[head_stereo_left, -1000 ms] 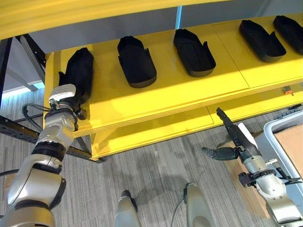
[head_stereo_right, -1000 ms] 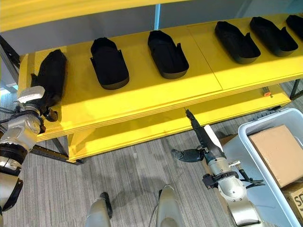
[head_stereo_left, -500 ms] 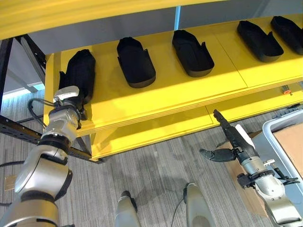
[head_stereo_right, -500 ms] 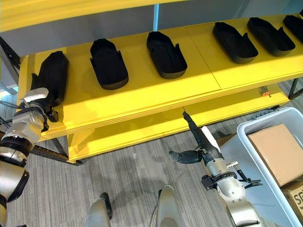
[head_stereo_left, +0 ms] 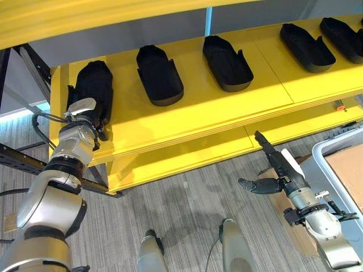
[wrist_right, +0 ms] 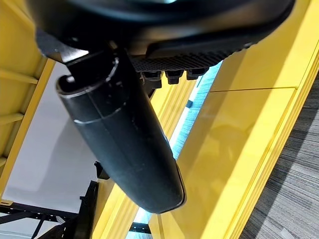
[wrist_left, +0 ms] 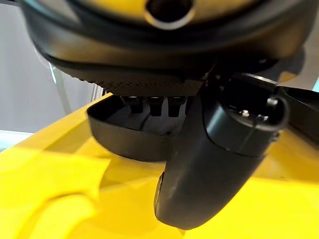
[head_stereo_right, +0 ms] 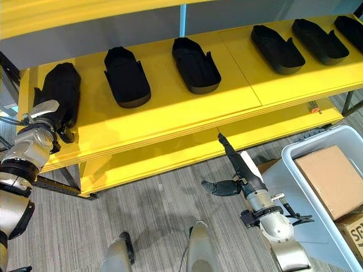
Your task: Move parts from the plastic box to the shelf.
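The leftmost part (head_stereo_left: pixel 93 90), a black, matte, shoe-shaped moulding with an open, hollow top, is lying at the far left end of the yellow shelf (head_stereo_left: pixel 215 105), its long axis running from the near edge toward the far wall. The left hand (head_stereo_left: pixel 85 116) is sitting at the part's near end, right at the shelf's front edge. In the left wrist view the fingers (wrist_left: pixel 152 104) are reaching over the near rim of the part (wrist_left: pixel 124 139), which is lying just past the thumb (wrist_left: pixel 209 169); whether they are actually curled on the rim or only resting there, I cannot tell. So the part is lying straight ahead of this hand, away from the robot, and a release would call for pulling back along that same axis.

Five more parts of the same kind are lying in a row to the right along the shelf, well apart from each other.

The right hand (head_stereo_right: pixel 235 170) is hanging low on the right, below the shelf's front edge and over the grey carpet, fingers straight, thumb out to the side, holding nothing. It is the hand nearer to the plastic box (head_stereo_right: pixel 300 187) at the near right, so I judge it better placed for the next pick.
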Tool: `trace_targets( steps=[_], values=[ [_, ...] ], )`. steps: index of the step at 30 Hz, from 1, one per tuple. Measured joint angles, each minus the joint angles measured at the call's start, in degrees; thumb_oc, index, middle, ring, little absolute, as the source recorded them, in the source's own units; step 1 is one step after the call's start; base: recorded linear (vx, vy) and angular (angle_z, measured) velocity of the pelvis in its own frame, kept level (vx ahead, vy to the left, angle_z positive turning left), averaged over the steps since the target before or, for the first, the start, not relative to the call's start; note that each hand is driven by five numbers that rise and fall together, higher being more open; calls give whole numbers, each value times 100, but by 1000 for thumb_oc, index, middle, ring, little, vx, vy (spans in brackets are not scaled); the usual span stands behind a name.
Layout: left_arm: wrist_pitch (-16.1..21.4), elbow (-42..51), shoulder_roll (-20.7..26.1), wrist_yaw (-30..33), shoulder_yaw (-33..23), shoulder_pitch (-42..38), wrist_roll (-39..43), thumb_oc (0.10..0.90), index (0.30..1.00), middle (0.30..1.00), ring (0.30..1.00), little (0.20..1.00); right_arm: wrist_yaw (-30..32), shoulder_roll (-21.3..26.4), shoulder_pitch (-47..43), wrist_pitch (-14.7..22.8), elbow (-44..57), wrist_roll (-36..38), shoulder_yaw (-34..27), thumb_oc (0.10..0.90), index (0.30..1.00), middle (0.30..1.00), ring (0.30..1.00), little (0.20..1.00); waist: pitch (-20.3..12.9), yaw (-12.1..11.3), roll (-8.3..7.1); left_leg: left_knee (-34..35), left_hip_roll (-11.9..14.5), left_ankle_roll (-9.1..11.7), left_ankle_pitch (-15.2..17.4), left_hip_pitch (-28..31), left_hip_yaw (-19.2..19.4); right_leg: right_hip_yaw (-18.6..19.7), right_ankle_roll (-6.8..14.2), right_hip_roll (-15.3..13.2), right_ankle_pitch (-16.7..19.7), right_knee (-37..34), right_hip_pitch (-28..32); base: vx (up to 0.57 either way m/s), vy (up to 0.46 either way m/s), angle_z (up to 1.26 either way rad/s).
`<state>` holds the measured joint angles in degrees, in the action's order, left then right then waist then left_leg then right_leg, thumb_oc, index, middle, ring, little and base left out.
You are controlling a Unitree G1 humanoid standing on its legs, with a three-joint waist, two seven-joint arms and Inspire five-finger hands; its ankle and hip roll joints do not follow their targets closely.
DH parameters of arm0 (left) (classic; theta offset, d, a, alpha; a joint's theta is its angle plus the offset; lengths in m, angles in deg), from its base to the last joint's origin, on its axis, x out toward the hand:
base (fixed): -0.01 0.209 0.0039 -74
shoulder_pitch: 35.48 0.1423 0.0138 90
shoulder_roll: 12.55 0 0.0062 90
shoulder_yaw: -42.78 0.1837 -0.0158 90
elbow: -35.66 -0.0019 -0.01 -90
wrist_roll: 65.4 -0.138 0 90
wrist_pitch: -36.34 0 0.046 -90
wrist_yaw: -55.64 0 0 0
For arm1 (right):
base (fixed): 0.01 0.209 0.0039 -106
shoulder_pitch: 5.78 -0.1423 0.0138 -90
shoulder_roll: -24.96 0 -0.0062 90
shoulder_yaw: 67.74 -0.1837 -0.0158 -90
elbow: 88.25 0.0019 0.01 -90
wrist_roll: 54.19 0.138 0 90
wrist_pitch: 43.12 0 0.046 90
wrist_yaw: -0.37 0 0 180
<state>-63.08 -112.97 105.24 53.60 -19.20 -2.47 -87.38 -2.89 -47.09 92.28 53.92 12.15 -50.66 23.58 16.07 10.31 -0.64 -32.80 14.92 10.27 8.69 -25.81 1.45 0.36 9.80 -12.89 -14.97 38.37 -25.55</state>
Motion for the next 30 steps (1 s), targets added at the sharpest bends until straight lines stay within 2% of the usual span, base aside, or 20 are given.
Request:
trace_targets(
  steps=[8, 14, 30],
  values=[
    [114, 344, -9, -1, 2, 4, 372, 900, 1000, 1000, 1000, 1000, -3, -8, 0, 1, 0, 3, 1, 900, 1000, 1000, 1000, 1000, -5, 23, -9, -2, 0, 0, 0, 0, 0, 0, 0, 0, 2, 0, 0, 0, 0, 0],
    [358, 553, -56, -3, 116, 3, 389, 900, 1000, 1000, 1000, 1000, -3, -44, 30, 1, 0, 7, -3, 900, 1000, 1000, 1000, 1000, -6, 74, -11, -5, 0, 0, 1, 1, 0, 0, -1, 1, 3, 1, -1, 0, 0, 0],
    [354, 588, -158, 59, 89, 15, 390, 900, 1000, 1000, 1000, 1000, -11, -45, 87, 1, 0, 126, -4, 900, 1000, 1000, 1000, 1000, -31, 37, -54, -30, 4, 2, 11, -8, 0, 9, 3, 3, 12, 2, -2, 0, 0, 0]
  ],
)
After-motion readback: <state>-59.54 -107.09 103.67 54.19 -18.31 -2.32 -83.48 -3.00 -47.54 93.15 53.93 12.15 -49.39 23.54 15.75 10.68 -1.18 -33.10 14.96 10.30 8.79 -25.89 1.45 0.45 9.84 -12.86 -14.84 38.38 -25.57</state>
